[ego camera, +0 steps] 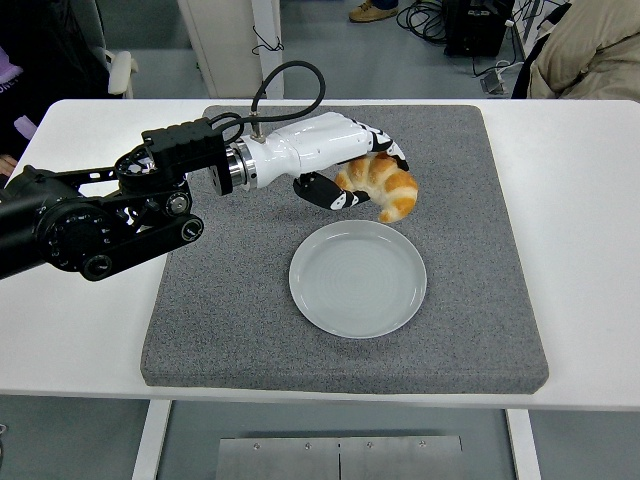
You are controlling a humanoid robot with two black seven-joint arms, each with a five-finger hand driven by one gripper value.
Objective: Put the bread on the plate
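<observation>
Table (590,250) spans the view; mat (250,320) lies on it, centred. Plate (358,277) sits on the mat, slightly toward the near edge from the mat's middle. Left arm (100,215) enters from 9 o'clock and reaches across the mat's far-left part. Left hand (345,165) is at 12 o'clock from the plate, just beyond its far rim. Bread (385,185) sits in the left hand, above the mat, at about 1 o'clock from the plate's centre, near the far rim; not on the plate. A person's sleeve (595,50) shows beyond the table's far-right corner, at 2 o'clock from the plate.
</observation>
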